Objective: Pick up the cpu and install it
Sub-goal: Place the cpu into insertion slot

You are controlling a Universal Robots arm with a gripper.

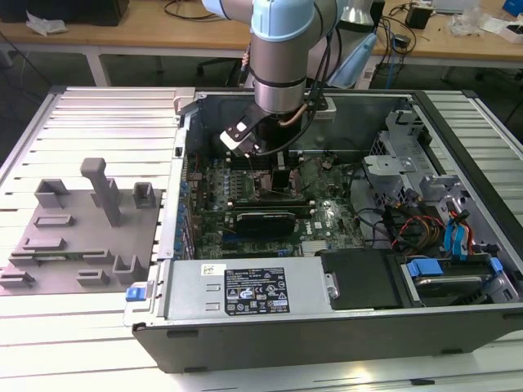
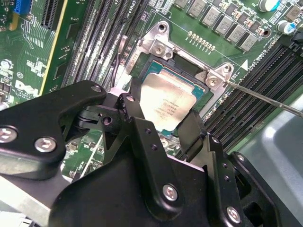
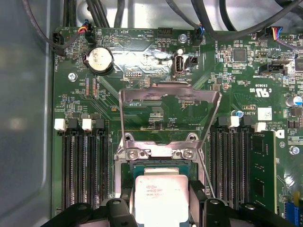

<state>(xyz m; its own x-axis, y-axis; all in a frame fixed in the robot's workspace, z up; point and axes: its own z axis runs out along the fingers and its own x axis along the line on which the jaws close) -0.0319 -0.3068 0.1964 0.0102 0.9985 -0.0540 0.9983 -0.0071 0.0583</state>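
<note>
Wooden desks littered with cables line the back of the room in the exterior view, and in front of them a ribbed metal bench carries an open computer case. A grey fixture lies on the bench toward the exterior view's left of the case. The arm reaches straight down into the case, its end effector low over the green motherboard.

In the second wrist view, the black fingers of the end effector close on opposite edges of the cpu, gripping it with its silvery top facing up. The cpu sits squarely over the socket frame, between rows of black memory slots. A thin metal lever angles away from the frame's corner.

In the first wrist view, the cpu appears between the two fingers, just short of the socket's hinge. The load plate stands raised open beyond it, and a coin battery sits farther along the board. Whether the cpu already rests in the socket or hangs slightly above it, I cannot tell.
</note>
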